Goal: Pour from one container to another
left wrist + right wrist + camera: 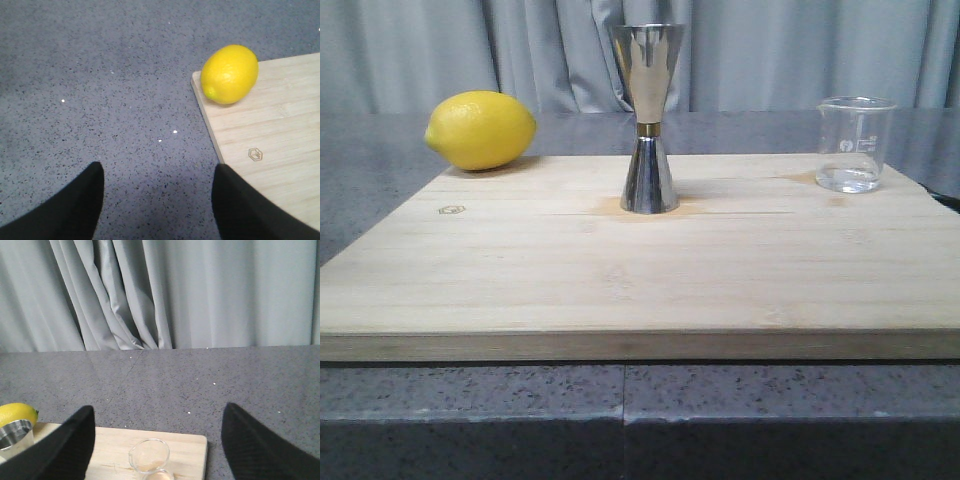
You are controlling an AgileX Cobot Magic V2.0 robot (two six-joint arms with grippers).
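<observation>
Lemon (481,130): lies at the board's (620,290) far-left corner, about 10 o'clock from the jigger (647,118) and well apart from it. It is not part of the task, but it could roll if an arm knocks it.

Left pincer (157,200): released and empty, over the desk (100,75) just off the board's left edge. It is unlikely to interfere.

Jigger: stands upright near the board's centre, toward the far edge. It is tall on a narrow base, so a bump from the beaker (855,144) or a finger would probably tip it. Its mouth is small, so a stream aimed slightly off would wet the board.

Beaker: stands at 3 o'clock from the jigger, near the far-right corner, with a little clear liquid in it. The glass is smooth, so a weak or high grip may let it slip or twist during the tilt.

Right pincer (157,450): released and empty, with the beaker between its fingers in the wrist view. A fast descent could strike the rim.
</observation>
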